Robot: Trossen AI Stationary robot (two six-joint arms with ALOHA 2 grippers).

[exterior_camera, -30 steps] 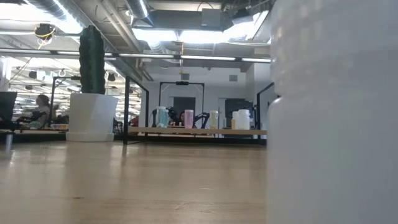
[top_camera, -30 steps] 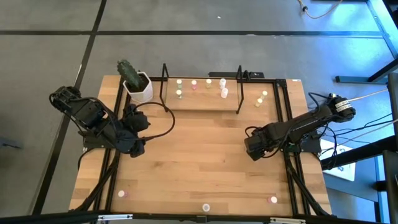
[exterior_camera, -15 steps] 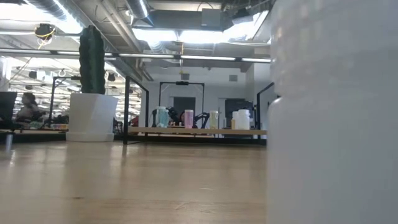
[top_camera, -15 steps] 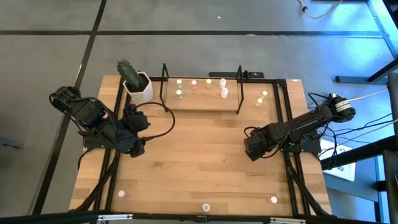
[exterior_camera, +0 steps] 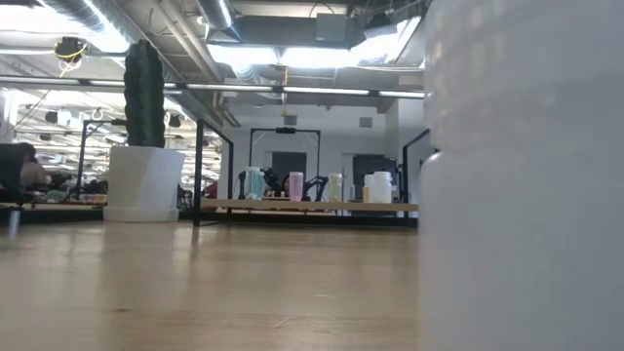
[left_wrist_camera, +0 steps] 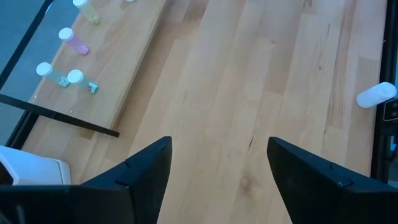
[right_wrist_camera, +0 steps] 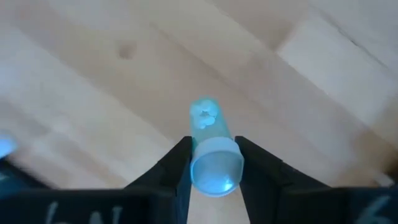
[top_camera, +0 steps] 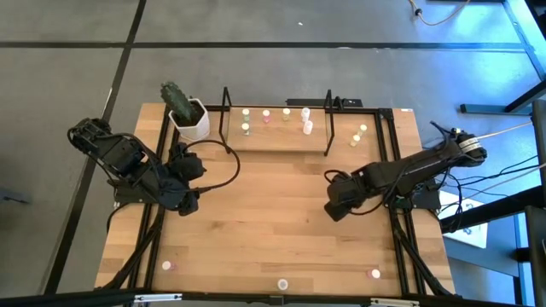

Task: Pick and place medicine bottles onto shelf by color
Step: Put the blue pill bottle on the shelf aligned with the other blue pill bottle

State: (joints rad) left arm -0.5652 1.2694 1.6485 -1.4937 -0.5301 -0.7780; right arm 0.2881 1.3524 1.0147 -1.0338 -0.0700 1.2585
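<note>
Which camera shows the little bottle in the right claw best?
The right wrist view: the bottle fills the middle, pinched between the right claw. From the high view the claw hides it. The low and left wrist views don't show it.

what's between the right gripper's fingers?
One pale blue-green medicine bottle, clamped by the right gripper above bare wooden table. Its lower body shows beyond its own top and the fingers.

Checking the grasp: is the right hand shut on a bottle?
Yes. The right hand is shut on a white-topped bottle, fingers against its sides.
</note>
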